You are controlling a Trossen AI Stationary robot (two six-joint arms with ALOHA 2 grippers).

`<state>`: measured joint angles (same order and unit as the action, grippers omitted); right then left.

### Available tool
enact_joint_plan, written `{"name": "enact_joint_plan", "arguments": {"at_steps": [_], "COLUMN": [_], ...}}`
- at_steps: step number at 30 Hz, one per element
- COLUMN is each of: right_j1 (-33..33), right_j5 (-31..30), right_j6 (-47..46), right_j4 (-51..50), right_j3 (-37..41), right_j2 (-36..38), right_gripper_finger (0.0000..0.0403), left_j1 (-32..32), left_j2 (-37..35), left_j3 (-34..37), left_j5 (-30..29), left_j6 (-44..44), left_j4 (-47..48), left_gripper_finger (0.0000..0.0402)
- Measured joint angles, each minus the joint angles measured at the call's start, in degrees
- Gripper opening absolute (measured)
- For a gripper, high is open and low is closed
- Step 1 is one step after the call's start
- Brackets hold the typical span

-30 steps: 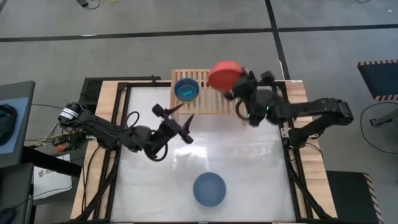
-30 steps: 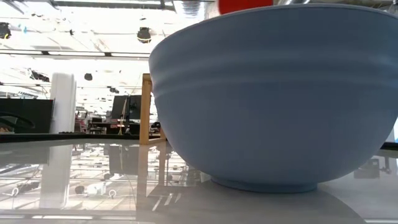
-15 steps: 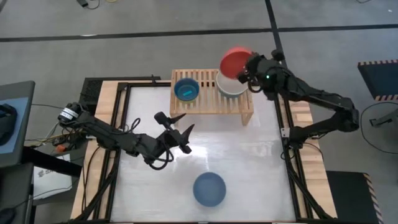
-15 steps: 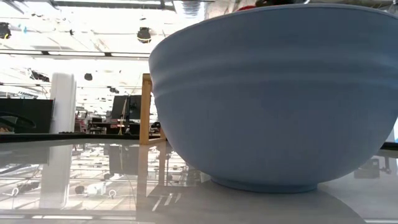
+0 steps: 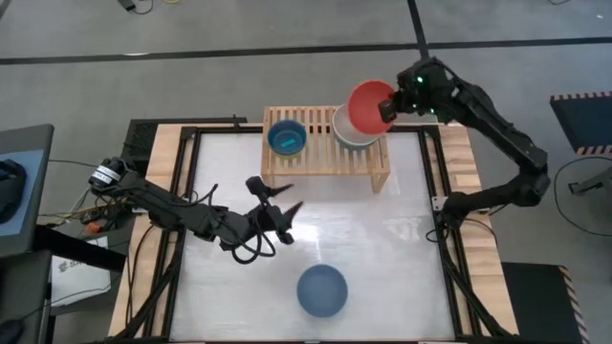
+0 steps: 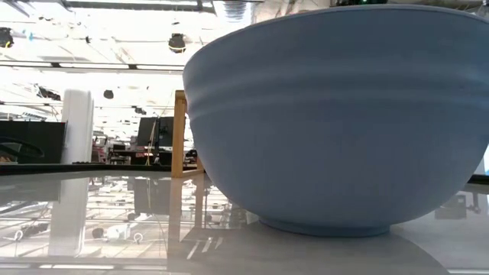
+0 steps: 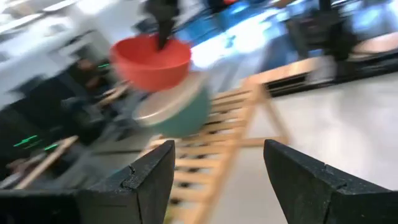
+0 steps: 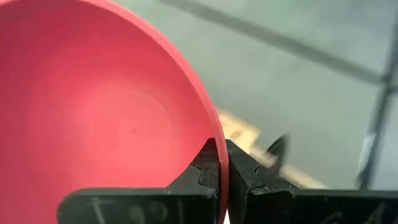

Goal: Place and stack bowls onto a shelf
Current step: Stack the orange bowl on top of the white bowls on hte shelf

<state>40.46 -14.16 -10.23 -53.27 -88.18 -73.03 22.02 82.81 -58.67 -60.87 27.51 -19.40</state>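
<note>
My right gripper (image 5: 390, 105) is shut on a red bowl (image 5: 369, 103), held over a white bowl (image 5: 349, 131) at the right end of the pale wooden shelf (image 5: 320, 158). In the left wrist view the red bowl (image 7: 152, 59) hangs just above the white bowl, which sits in a dark teal bowl (image 7: 180, 112); whether they touch I cannot tell. A cyan bowl (image 5: 286, 138) rests on the shelf's left part. A slate blue bowl (image 5: 320, 290) stands on the table near the front. My left gripper (image 5: 277, 214) is open and empty between that bowl and the shelf. My right gripper pinches the red bowl's rim (image 8: 214, 140) between its two fingers, one finger inside the bowl and one outside. It holds the rim's right side. The bowl has its opening up, tilted, and is lifted over the white bowl.
The slate blue bowl (image 6: 336, 114) fills most of the low view, with a shelf leg (image 6: 179, 134) behind it. The middle of the shelf's slatted top is bare. The white tabletop (image 5: 382, 248) is bounded by a black frame (image 5: 449, 268).
My right gripper has come down and carried the red bowl from the shelf's middle toward the table's far right, over the white bowl; the bowl has turned from showing its outside to opening up. My left gripper has moved toward the near edge, closer to the slate blue bowl.
</note>
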Motion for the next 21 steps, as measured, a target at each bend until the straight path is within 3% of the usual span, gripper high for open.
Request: {"name": "enact_joint_plan", "arguments": {"at_steps": [4,12,17,21], "right_j1": [3.82,5.82,5.86,5.82], "right_j5": [9.65,18.1,18.89,18.92], "right_j6": [-0.93,-0.51,0.14,1.08], "right_j4": [-5.33,-6.58,-6.31,-6.97], "right_j3": [-2.3,-3.17,-3.21,-4.83], "right_j2": [-4.34,-11.07,-12.13,-12.05], "right_gripper_finger": [0.0026,0.0037,0.0063,0.0092], "left_j1": [-0.18,-0.26,-0.26,-0.24], "left_j2": [0.0,0.0,0.0,0.0], "left_j3": [0.0,0.02,0.02,0.02], "left_j5": [10.01,22.73,30.73,32.61], "left_j6": [-6.23,-17.82,-23.77,-26.55], "left_j4": [6.03,20.33,25.68,26.97], "left_gripper_finger": [0.0233,0.0233,0.0233,0.0233]}}
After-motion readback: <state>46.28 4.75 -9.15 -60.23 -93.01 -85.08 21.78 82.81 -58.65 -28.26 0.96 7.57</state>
